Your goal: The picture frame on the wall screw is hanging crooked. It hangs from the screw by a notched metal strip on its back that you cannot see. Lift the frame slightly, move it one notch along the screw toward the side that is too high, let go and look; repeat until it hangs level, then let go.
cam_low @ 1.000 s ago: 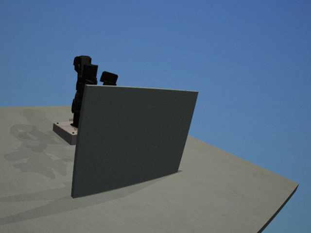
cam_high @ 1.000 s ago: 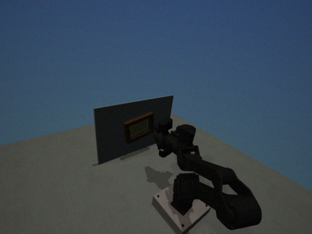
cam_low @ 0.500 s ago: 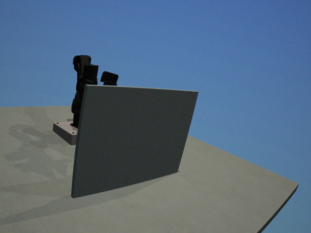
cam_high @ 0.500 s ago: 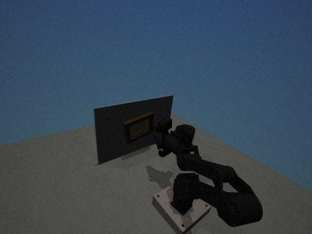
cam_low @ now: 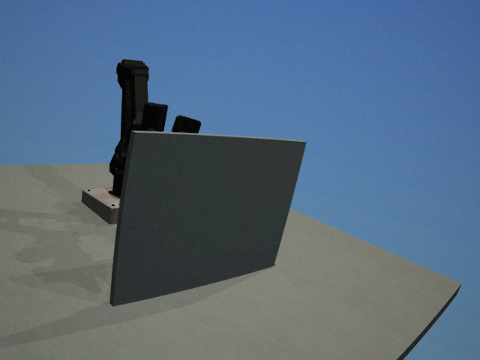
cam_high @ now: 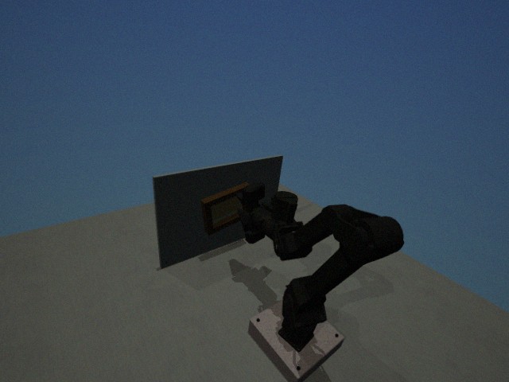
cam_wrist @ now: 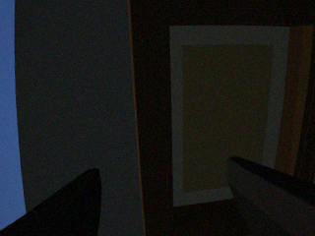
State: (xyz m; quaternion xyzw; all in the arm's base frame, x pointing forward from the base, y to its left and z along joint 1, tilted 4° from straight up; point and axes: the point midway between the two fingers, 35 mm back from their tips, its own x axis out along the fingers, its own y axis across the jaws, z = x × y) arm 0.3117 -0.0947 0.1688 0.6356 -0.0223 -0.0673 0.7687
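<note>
Spread apart, the two fingers of the gripper (cam_high: 239,209) (cam_wrist: 163,164) have nothing pinched between them. Behind the gripper, the big black arm (cam_high: 349,238) (cam_low: 133,88) bends up and over from its pale base (cam_high: 262,329) (cam_low: 97,203) on the desk (cam_high: 82,296) (cam_low: 349,302). Its reach ends close to the gray wall board (cam_high: 180,213) (cam_low: 209,209), which stands up on the desk. On the arm's side of that board hangs the brown picture frame (cam_high: 207,222) (cam_wrist: 157,118). It sits right in front of the gripper, just past the fingertips. In the wrist view, one long edge of the frame runs up between the two fingers. One finger points at the bare board, and the other points over the picture. So the next move is probably straight in, with one finger on each side of that edge. Whether the fingers touch it, and which side hangs too high, cannot be told.
</note>
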